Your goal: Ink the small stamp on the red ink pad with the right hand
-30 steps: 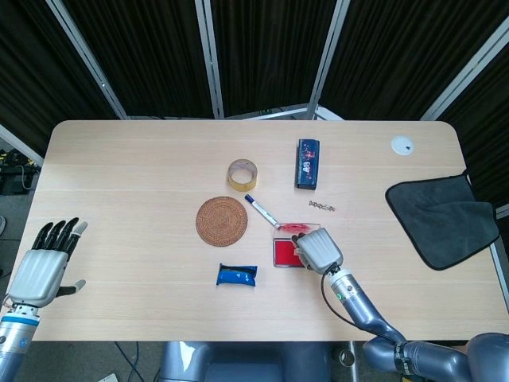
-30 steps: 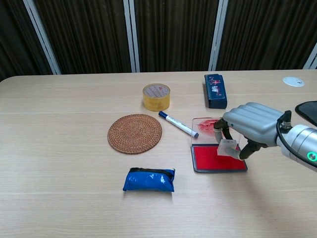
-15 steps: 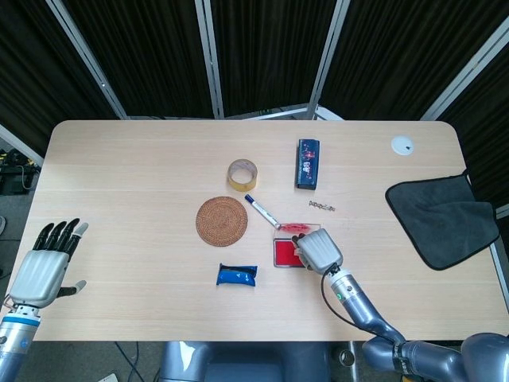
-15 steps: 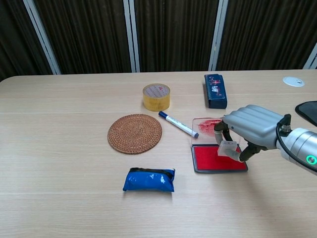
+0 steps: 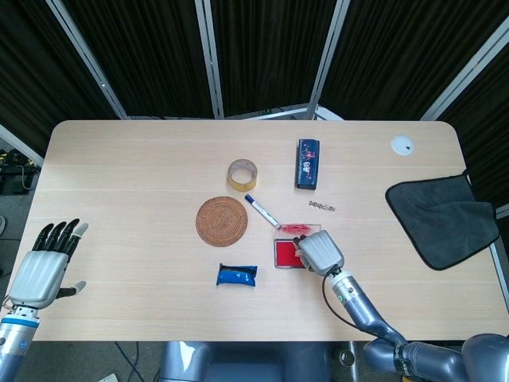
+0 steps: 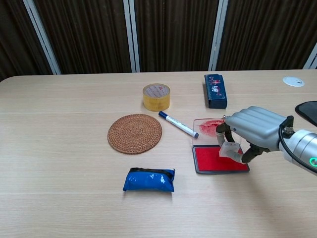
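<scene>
Looking down from the head view, the right hand (image 5: pixel 319 251) sits over the red ink pad (image 5: pixel 285 253), near the front edge of the table (image 5: pixel 143 159) and a little right of its middle; the small stamp is hidden beneath the hand here. The left hand (image 5: pixel 44 268) hovers over the table's front left part, fingers apart and holding nothing. A woven coaster (image 5: pixel 222 220) lies left of the pad, a tape roll (image 5: pixel 242 174) behind it, and a marker (image 5: pixel 261 210) slants between coaster and pad. A blue packet (image 5: pixel 238 275) lies nearer the front edge, a dark blue box (image 5: pixel 308 163) toward the back edge, a grey cloth (image 5: pixel 442 219) overhangs the right edge, and a white disc (image 5: pixel 402 145) sits near the back right corner.

From the chest view, the right hand's curled fingers pinch the small stamp (image 6: pixel 230 149), a clear block held tilted over the pad's red surface; whether it touches the ink cannot be told. The pad's clear lid (image 6: pixel 208 126), smeared red, lies open behind the pad.
</scene>
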{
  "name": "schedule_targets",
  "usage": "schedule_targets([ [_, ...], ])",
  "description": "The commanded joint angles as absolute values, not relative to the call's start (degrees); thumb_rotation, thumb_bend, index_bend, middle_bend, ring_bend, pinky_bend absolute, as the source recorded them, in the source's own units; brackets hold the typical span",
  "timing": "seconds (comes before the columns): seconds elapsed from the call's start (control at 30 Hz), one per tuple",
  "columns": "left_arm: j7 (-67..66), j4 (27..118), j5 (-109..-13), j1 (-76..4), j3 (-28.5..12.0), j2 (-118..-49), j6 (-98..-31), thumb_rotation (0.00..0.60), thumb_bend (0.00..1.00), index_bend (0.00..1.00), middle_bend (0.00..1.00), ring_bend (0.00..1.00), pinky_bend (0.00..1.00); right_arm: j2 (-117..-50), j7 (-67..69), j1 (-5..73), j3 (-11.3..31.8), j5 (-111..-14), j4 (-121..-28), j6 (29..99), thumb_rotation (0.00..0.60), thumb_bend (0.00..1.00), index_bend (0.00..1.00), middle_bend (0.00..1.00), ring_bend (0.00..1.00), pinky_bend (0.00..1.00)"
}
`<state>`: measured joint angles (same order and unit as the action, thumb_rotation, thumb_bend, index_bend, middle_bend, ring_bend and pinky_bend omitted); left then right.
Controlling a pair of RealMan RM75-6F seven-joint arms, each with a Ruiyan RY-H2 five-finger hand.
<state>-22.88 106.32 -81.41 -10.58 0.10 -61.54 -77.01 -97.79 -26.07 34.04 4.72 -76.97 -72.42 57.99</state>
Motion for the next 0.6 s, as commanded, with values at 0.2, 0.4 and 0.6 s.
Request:
schedule_targets([
  [0.2, -22.67, 106.39, -81.72, -10.52, 0.22, -61.38, -77.12, 0.600, 0.00, 0.00, 0.00, 0.00, 0.00, -93.33, -24.55, 33.54, 5.81, -78.22, -78.78, 60.65, 0.600, 0.46, 0.56, 0.63, 0.94, 1.00],
  [0.4, -22.57, 106.53, -82.17, -10.40, 0.42, -61.29, -77.31, 0.600, 0.00, 0.00, 0.00, 0.00, 0.00, -88.69, -23.91, 32.60, 5.06, -79.72, -83.06, 62.15, 0.600, 0.46, 0.56, 0.63, 0.93, 1.00],
  [0.6, -22.60, 106.69, -82.75, -10.31, 0.65, -61.24, -77.46, 0.600, 0.00, 0.00, 0.00, 0.00, 0.00, -86.95, -21.82, 30.74, 2.07, -80.86, -81.63, 62.24, 0.600, 0.46, 0.56, 0.63, 0.94, 1.00],
])
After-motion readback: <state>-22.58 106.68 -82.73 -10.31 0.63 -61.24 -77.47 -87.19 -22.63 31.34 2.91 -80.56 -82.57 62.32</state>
